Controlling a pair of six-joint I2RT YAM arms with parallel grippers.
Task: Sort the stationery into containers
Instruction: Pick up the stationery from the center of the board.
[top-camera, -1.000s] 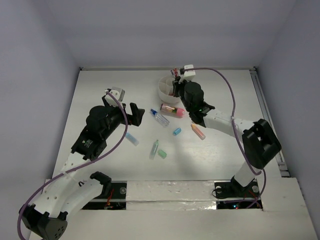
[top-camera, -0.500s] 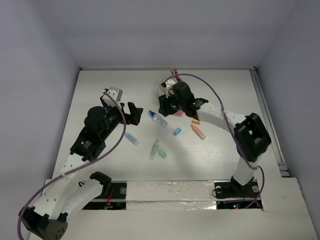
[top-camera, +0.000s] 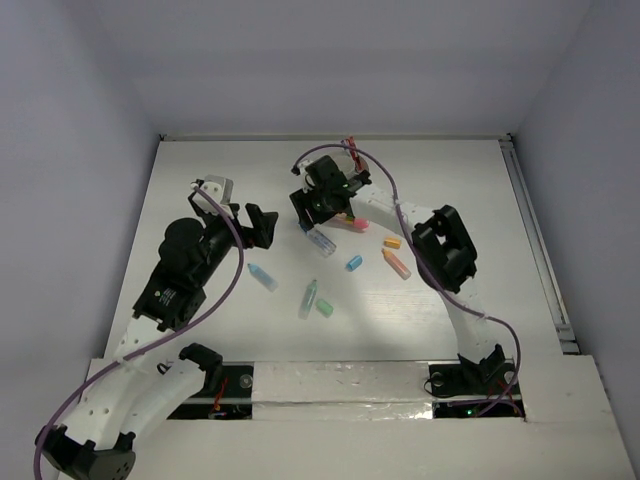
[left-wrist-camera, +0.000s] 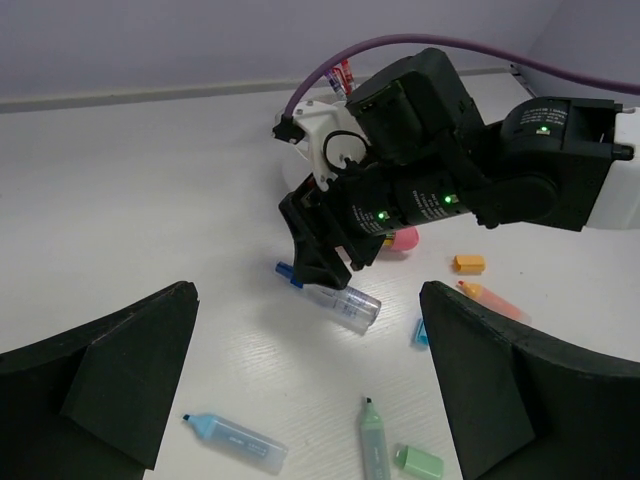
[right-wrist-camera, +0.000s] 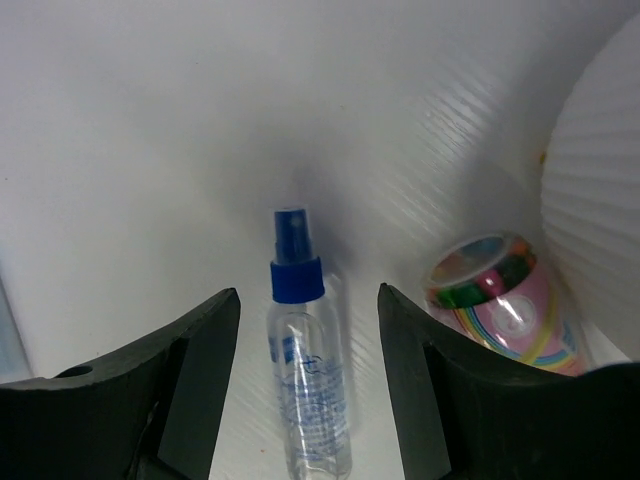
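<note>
The right gripper (right-wrist-camera: 305, 300) hangs low over a small clear plastic spray bottle with a blue cap (right-wrist-camera: 305, 380), which lies flat on the white table (right-wrist-camera: 150, 120). Its jaws stand apart, one on each side of the bottle, and touch nothing, so the pincer is released and empty. The round white ribbed cup (right-wrist-camera: 600, 190) is at three o'clock from the bottle in the wrist view. A pink round piece with rainbow stripes (right-wrist-camera: 500, 295) lies just beside its wall.

The left gripper (top-camera: 262, 226) is also released and empty, and it hovers at nine o'clock from the bottle. A light-blue marker (top-camera: 262, 277) and a green marker (top-camera: 309, 298) lie between five and eight o'clock and an orange piece (top-camera: 397, 264) at about three, unsorted.

I judge the step is picking the bottle. Next, the jaws must lower, clench on its body and carry it to the cup.
</note>
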